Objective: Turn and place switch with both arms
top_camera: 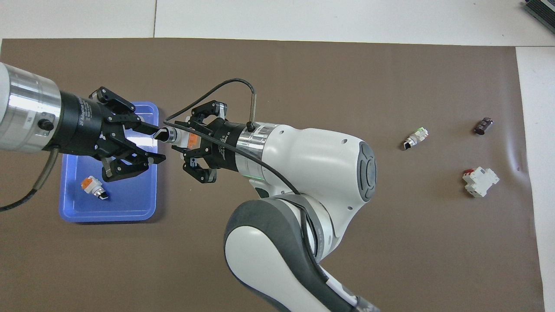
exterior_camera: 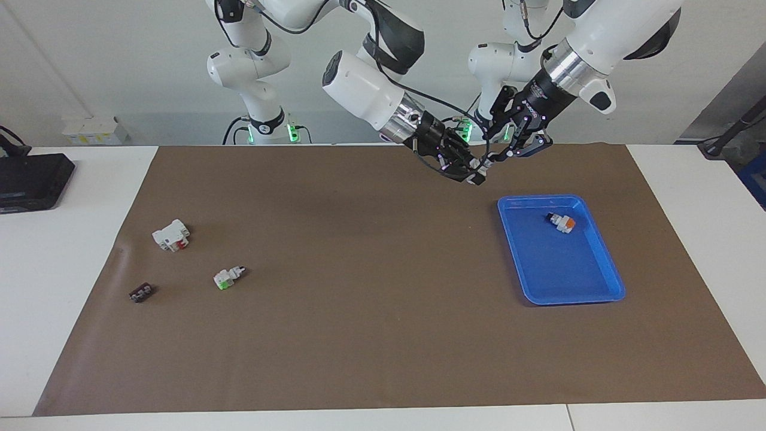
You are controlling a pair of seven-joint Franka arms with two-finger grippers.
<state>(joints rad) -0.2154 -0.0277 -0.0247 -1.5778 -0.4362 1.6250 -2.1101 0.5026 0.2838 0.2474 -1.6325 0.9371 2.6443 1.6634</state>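
My right gripper (top_camera: 184,138) is shut on the switch (top_camera: 175,136), a small white block with an orange face and a dark tip. It holds the switch in the air over the brown mat, just beside the blue tray (top_camera: 108,214). My left gripper (top_camera: 156,145) is open, its fingers on either side of the switch's dark tip. In the facing view the two grippers meet tip to tip, right gripper (exterior_camera: 476,175) against left gripper (exterior_camera: 508,154), above the mat near the tray (exterior_camera: 562,296).
A twin switch showing orange (exterior_camera: 561,222) lies in the tray. Toward the right arm's end of the mat lie a twin switch showing green (exterior_camera: 228,276), a larger white block with a red part (exterior_camera: 172,234) and a small black piece (exterior_camera: 141,292).
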